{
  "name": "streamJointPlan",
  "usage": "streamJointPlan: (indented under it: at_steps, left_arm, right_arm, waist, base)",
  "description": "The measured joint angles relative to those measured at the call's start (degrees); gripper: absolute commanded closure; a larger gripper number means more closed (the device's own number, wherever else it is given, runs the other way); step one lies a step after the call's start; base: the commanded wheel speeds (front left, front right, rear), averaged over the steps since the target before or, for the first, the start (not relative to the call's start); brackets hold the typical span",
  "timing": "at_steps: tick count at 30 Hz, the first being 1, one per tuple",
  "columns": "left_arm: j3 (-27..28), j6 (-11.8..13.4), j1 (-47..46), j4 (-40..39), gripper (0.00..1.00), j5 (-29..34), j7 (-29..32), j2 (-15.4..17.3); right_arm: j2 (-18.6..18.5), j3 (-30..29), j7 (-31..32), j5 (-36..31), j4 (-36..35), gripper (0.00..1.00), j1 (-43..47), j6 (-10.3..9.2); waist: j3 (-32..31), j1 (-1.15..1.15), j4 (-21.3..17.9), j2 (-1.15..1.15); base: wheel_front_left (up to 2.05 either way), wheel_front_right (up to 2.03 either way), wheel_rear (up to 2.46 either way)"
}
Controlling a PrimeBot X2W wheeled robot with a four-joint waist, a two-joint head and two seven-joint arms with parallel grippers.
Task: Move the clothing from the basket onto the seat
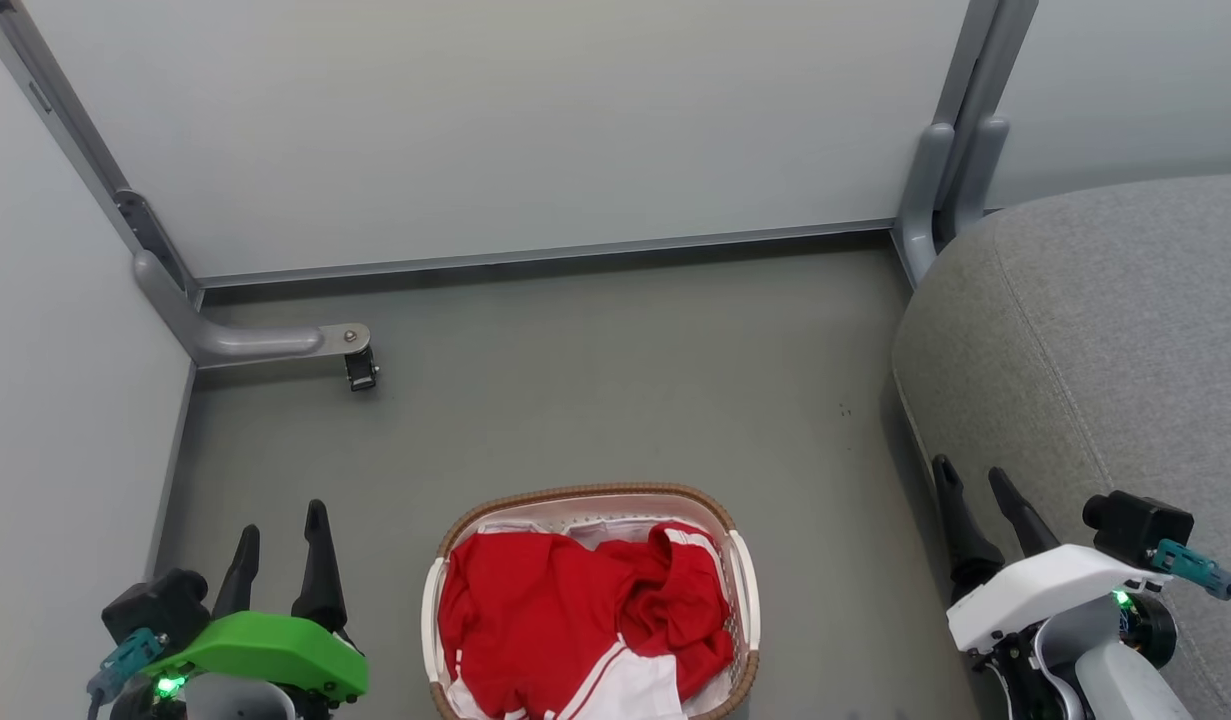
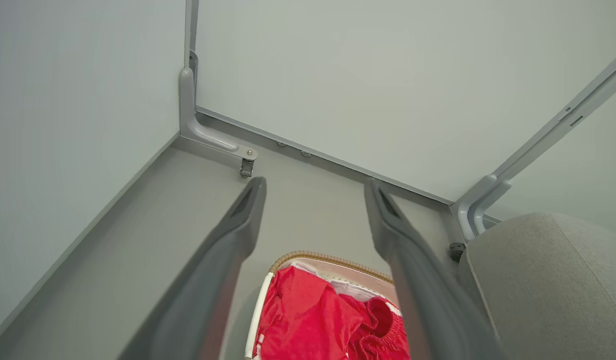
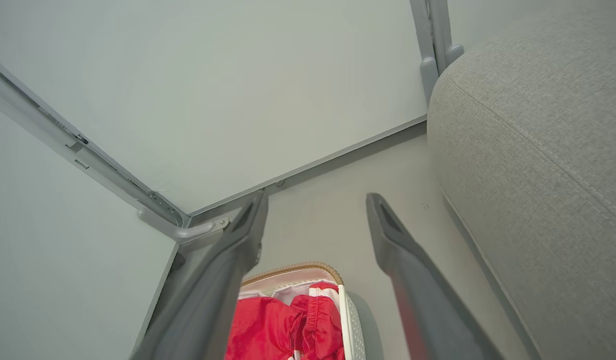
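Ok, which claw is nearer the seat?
The right claw, the one with the white housing: it is at the edge of the seat. The green-housed left claw is on the basket's far side.

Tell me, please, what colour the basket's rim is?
Brown, with a woven look, on the basket; the head view shows it best.

Front of basket (image 1: 585, 491) beyond bottom edge
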Motion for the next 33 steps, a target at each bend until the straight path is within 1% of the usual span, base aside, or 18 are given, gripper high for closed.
streamJointPlan:
  at_steps: [10,21,33]
  left_arm:
    - [-1.81,1.44,0.10,0.33,0.00,5.72,-1.60,0.73]
    - [-2.76,2.48,0.92,0.77,0.00,11.59,-3.13,0.96]
    - [-2.97,2.81,1.51,0.78,0.00,17.27,-4.56,0.86]
  right_arm:
    - [0.55,-0.14,-1.43,-7.70,0.99,0.00,-0.55,0.00]
    - [0.71,0.00,-3.03,-14.48,2.22,0.00,-0.91,0.01]
    - [1.55,-0.83,-4.36,-21.05,3.75,0.00,-0.92,0.02]
  waist:
    - [0.20,0.00,0.25,0.00]
    - [0.29,0.00,0.46,0.00]
    - [0.35,0.00,0.61,0.00]
  base:
    - [0.00,0.00,0.00]
    - [0.00,0.00,0.00]
    - [0.00,0.00,0.00]
